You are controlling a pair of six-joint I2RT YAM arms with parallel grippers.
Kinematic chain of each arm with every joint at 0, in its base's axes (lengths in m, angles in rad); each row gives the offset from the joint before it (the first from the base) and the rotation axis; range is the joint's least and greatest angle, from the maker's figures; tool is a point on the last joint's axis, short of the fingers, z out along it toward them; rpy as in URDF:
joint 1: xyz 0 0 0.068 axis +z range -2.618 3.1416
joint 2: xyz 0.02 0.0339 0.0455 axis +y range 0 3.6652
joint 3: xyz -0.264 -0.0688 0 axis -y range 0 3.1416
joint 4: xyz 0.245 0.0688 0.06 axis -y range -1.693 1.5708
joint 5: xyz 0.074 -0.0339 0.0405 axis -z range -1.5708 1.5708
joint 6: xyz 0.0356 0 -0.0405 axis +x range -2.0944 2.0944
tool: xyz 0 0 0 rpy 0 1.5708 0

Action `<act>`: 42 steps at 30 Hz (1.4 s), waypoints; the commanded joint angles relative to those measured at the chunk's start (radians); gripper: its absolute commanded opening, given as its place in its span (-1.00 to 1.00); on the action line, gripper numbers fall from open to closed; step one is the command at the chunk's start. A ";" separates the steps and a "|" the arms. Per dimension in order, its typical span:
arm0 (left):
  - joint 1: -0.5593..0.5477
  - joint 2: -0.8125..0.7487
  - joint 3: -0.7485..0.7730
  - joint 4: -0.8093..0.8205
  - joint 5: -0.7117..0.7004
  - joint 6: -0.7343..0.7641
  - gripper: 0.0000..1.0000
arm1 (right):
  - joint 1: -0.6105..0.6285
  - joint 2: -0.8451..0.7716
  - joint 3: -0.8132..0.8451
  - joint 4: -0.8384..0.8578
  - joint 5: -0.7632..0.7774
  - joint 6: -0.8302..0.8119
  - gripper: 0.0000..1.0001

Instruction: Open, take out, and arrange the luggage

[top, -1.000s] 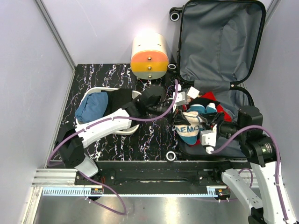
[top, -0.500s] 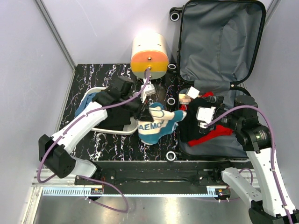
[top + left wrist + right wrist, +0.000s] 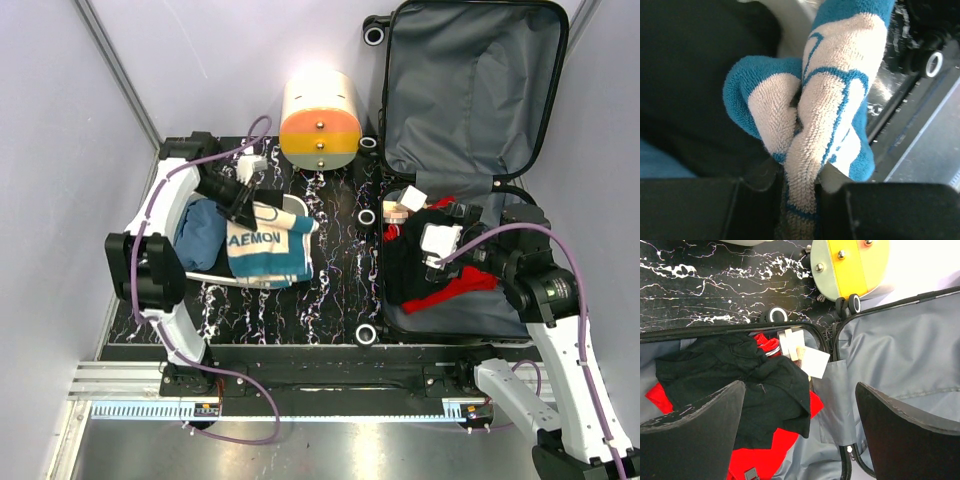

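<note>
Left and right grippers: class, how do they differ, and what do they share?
Left gripper is shut on a blue-and-cream terry cloth; right gripper is open, empty. Left is over the white rectangular tray; right over the open grey-lined suitcase. Both have dark fingers.

i can pass down the bare desk at frame centre, between the tray and the luggage; the cylindrical box blocks its upper end.

Left arm: elbow out left, wrist bent inward.
Left gripper: pinched tight on blue-and-cream cloth.
Right gripper: fingers spread wide, pointing down.
</note>
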 commanded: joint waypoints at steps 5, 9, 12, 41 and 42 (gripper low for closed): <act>0.093 0.195 0.172 0.039 -0.213 0.131 -0.60 | 0.004 0.043 0.028 -0.034 0.058 0.055 0.99; 0.094 0.254 0.226 0.100 -0.241 0.102 0.04 | 0.004 0.129 0.095 -0.207 0.125 0.182 0.99; 0.094 0.223 0.273 0.126 -0.236 0.076 0.98 | 0.004 0.218 0.144 -0.328 0.187 0.297 0.99; 0.094 -0.384 -0.061 0.464 0.042 -0.338 0.98 | -0.193 0.625 0.029 0.099 0.180 1.043 0.89; 0.094 -0.384 -0.064 0.467 0.043 -0.344 0.98 | -0.185 0.631 0.017 0.111 0.193 1.040 0.86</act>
